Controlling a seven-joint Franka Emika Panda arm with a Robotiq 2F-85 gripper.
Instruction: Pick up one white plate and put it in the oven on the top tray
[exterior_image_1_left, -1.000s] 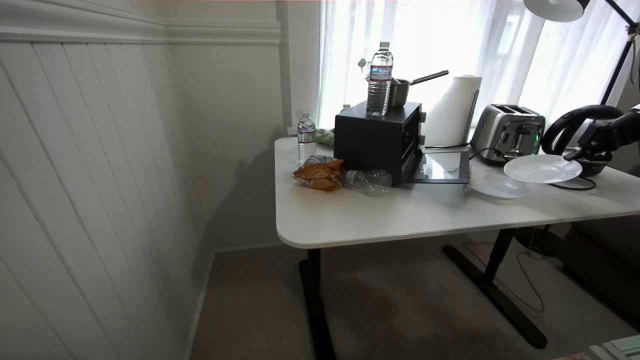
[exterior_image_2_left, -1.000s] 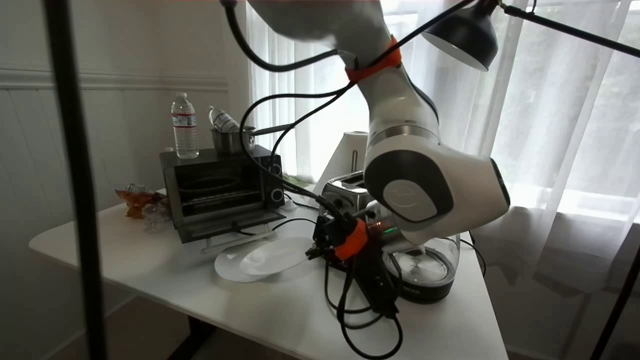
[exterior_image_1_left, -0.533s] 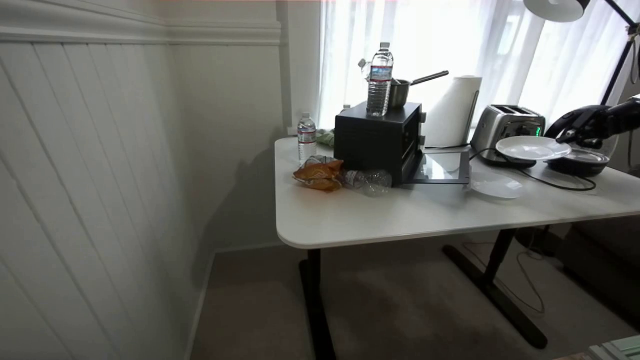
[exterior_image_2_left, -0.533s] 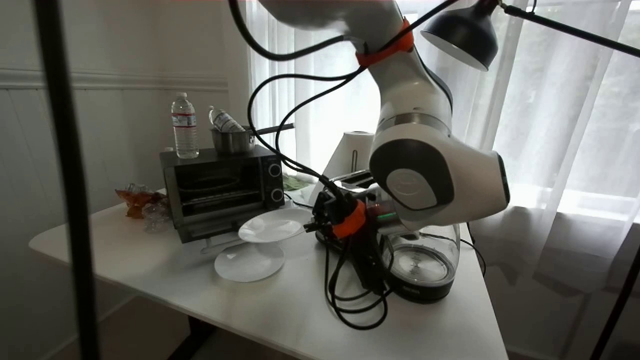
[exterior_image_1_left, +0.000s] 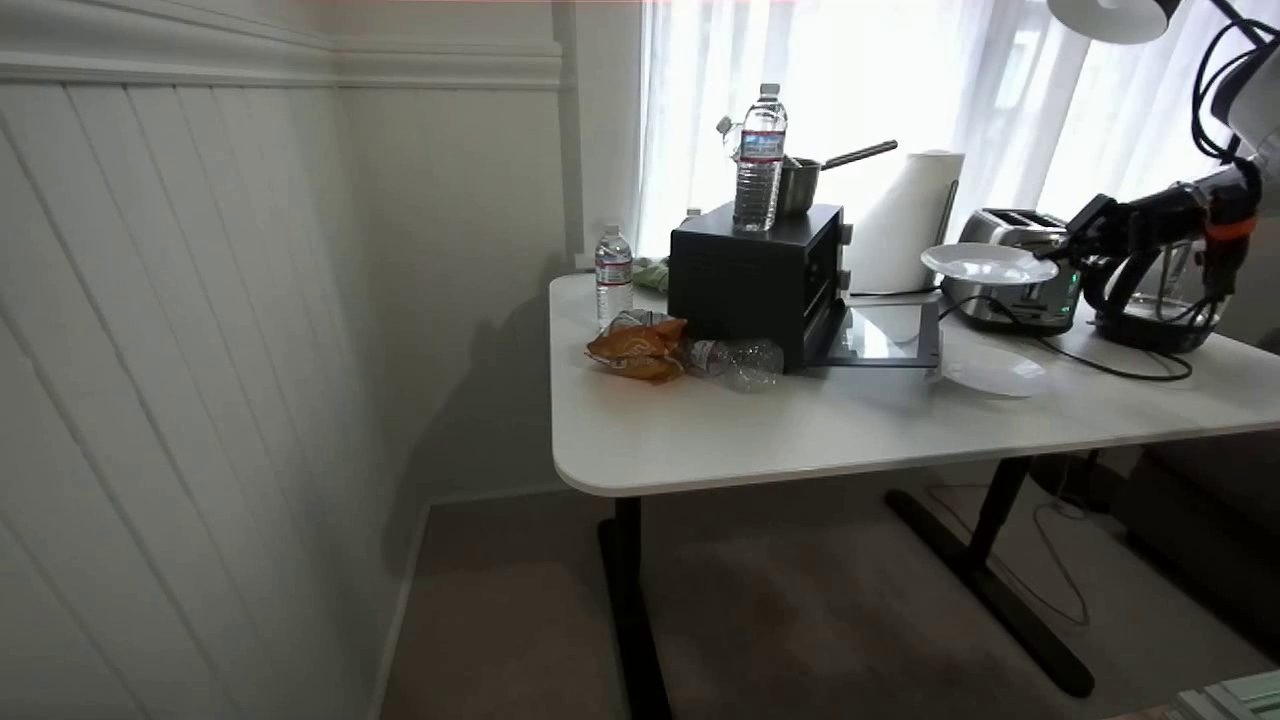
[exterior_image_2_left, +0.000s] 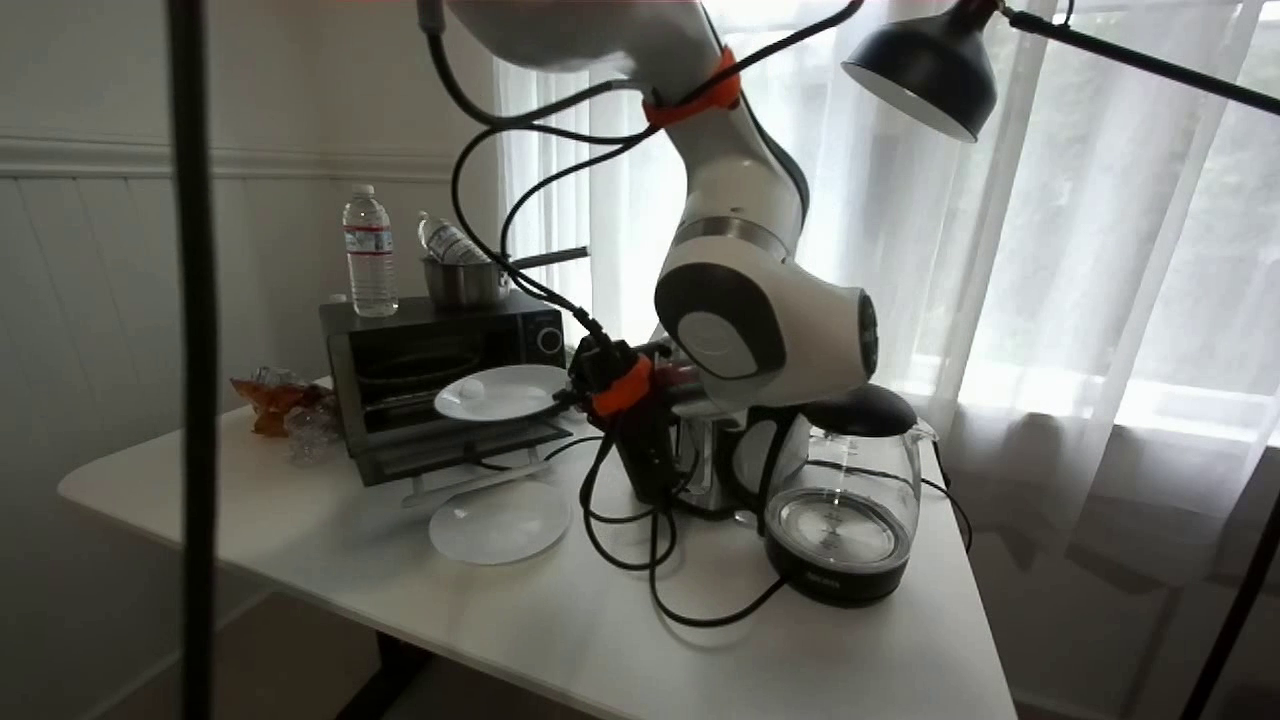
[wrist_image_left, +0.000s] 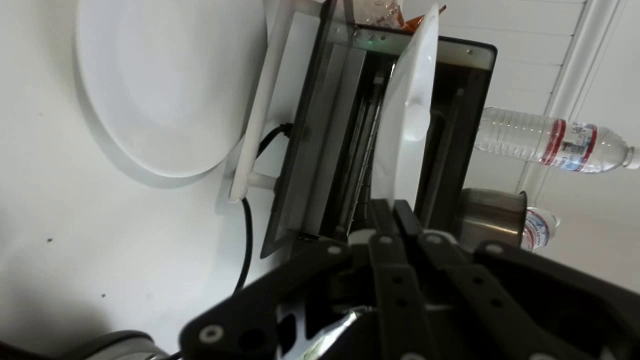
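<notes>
My pincer was closed on the rim of a white plate, which reached forward from it, raised above the surface. Farther ahead of my pincer stood the black oven, open at the front; lower than my pincer, a second white plate lay flat.

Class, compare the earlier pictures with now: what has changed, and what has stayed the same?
The claw has raised the held plate and carried it towards the oven; nothing was newly gripped or let go. Unmoved: the oven, the pot and upright bottle on it, the other plate on the table, the toaster and the kettle.
</notes>
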